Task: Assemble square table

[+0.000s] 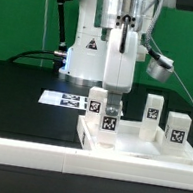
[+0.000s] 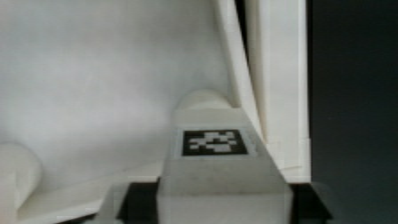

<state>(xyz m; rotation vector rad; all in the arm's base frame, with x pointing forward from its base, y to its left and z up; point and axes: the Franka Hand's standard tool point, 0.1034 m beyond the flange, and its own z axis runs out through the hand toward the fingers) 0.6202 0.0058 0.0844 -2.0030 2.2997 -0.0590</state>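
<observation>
The hand [image 1: 111,105] hangs straight down over the tabletop [image 1: 127,145], its fingers closed on a leg [image 1: 108,119] that stands upright below it with its tag facing outward. The wrist view shows this same leg [image 2: 217,150] held between the two dark fingertips [image 2: 134,200], with the white tabletop [image 2: 89,90] beyond it. Other legs [image 1: 152,108] stand upright beside the hand, toward the exterior view's right. The marker board [image 1: 63,100] lies flat on the black surface [image 1: 23,98] behind the hand.
</observation>
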